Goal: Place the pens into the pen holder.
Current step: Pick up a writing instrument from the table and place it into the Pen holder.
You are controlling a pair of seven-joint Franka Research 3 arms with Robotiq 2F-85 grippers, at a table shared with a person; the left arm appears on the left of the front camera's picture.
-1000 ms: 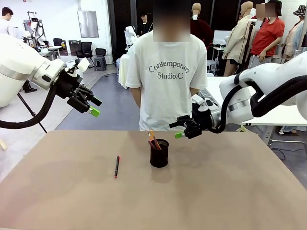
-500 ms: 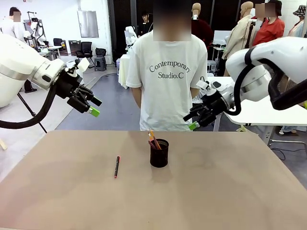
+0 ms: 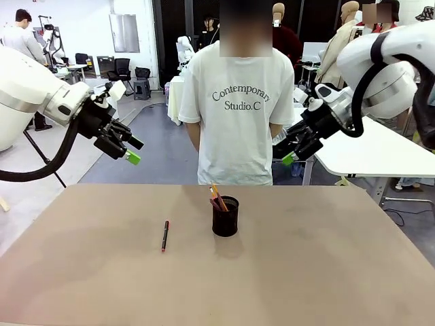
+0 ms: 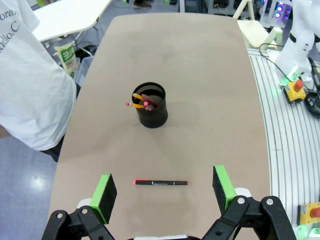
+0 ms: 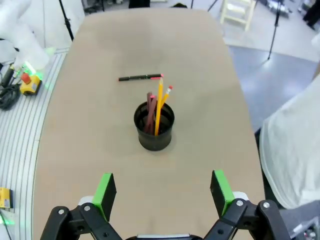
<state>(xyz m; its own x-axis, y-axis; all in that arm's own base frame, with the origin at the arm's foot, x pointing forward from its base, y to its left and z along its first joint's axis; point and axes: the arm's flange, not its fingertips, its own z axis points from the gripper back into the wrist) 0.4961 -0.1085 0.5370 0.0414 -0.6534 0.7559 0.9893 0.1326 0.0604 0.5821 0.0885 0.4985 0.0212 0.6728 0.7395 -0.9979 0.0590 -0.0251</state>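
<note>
Left gripper (image 3: pixel 134 151) and right gripper (image 3: pixel 284 153) are raised over the table (image 3: pixel 326 272) far edge, jaws wide open and empty. Pen holder (image 3: pixel 225 217) stands mid-table toward the far edge, with pencils (image 3: pixel 217 195) in it. Black pen (image 3: pixel 165 236) lies flat toward the left edge, probably the left arm's pick.

The tabletop (image 3: pixel 326 265) is a plain, dull pinkish-tan with no pattern; the pen holder (image 3: pixel 225 219) is black, its mesh too fine to make out; the pens (image 3: pixel 217 196) standing in it are orange-yellow and reddish-pink, one with a pink tip; at nine o'clock of the holder in the front view, the loose pen (image 3: pixel 165 236) is black with red ends; the left tool (image 3: pixel 134 151) and right tool (image 3: pixel 284 155) are black with bright green pads (image 4: pixel 106 191), on white arms (image 3: pixel 27 95); the person's T-shirt (image 3: pixel 236 136) is white with dark lettering.
</note>
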